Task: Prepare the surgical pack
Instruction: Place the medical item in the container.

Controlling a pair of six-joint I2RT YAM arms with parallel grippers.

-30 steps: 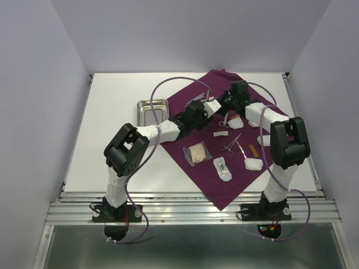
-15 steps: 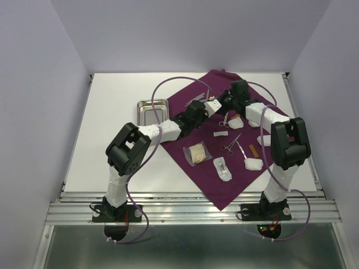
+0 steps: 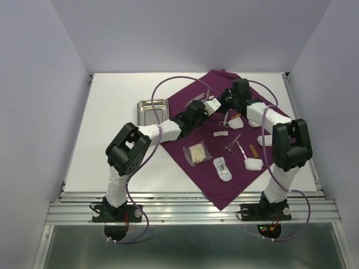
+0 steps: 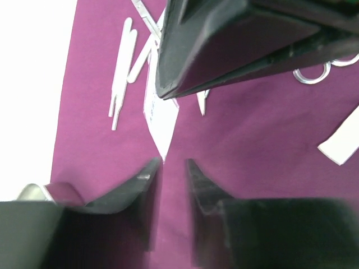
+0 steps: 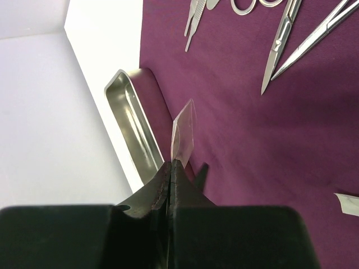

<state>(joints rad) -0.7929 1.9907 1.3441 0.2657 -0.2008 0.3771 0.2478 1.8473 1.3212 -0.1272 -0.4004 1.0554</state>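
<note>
While right pincer grips packet, tray sits near.

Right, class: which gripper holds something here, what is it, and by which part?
The right gripper is shut on a thin clear packet, pinching one end. The left gripper holds nothing; its jaws stand slightly apart at the packet's free corner.

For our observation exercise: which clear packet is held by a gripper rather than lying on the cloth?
The small clear packet pinched in the right gripper; the other packets lie flat on the purple cloth.
</note>
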